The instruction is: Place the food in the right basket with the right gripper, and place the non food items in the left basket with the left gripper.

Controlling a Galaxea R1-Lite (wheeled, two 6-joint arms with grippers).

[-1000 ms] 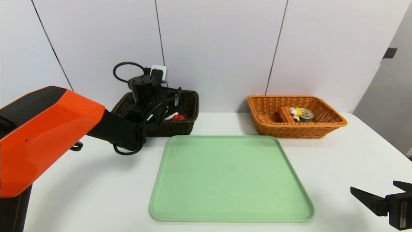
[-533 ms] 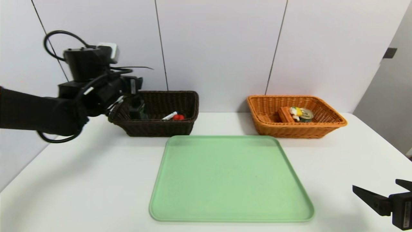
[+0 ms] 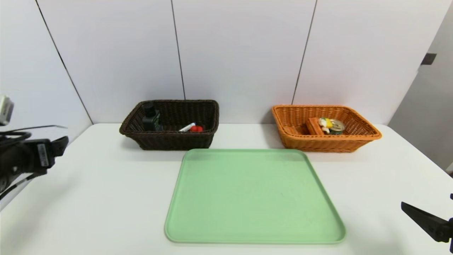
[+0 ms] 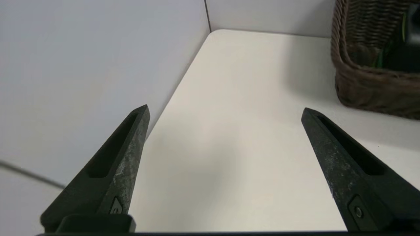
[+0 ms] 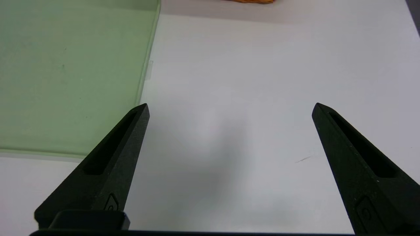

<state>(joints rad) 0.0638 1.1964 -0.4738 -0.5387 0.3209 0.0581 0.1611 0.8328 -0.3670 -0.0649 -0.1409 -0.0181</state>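
The dark brown left basket [image 3: 208,117] holds a dark bottle [image 3: 151,117], a white tube [image 3: 186,127] and a small red item [image 3: 196,129]. The orange right basket [image 3: 357,136] holds an orange box [image 3: 313,125], a can [image 3: 337,126] and a yellow-white item [image 3: 325,122]. My left gripper [image 4: 224,109] is open and empty over the bare table at the far left, apart from the dark basket [image 4: 367,91]. My right gripper [image 5: 229,105] is open and empty low over the table near the front right; one of its fingers [image 3: 424,219] shows in the head view.
A green tray [image 3: 253,194] with nothing on it lies in the middle of the white table [image 3: 106,198]. A wall runs along the table's left edge, close to my left gripper. The tray's corner [image 5: 65,82] lies beside my right gripper.
My left arm has pulled back from over the dark basket to the far left and risen a little, its jaws opening wider. The dark bottle stands uncovered in the basket. My right gripper slid slightly outward.
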